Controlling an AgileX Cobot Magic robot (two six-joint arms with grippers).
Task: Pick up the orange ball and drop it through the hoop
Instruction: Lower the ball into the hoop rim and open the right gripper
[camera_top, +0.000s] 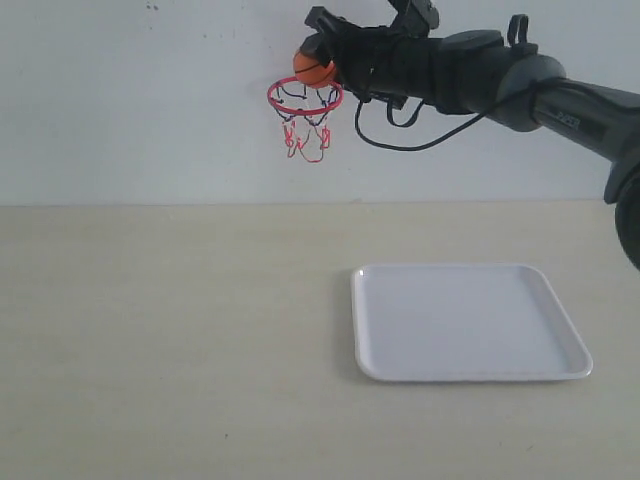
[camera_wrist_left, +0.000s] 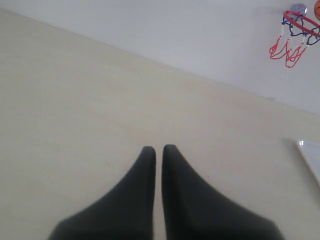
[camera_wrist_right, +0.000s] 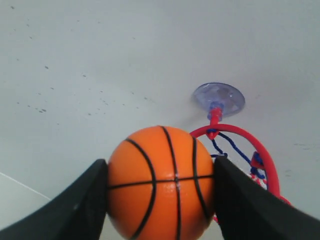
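Clamps the ball (camera_wrist_right: 160, 182) between both fingers of the right gripper (camera_wrist_right: 161, 172), up by the wall. Holds it just above the hoop (camera_top: 305, 97), a little toward the arm's side of the red ring; cannot tell if touching. Counts pickup and lift as done; leaves only centring and release. Shows the left gripper (camera_wrist_left: 158, 150) pinched together, empty, low over the table (camera_wrist_left: 75, 125), far from the hoop.

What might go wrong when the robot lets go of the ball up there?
The orange ball, pinched in the right gripper, seems closer to the rim of the hoop than its middle, so it may bounce out. Also, the white tray lies off to the side, so a dropped ball might roll away across the table.
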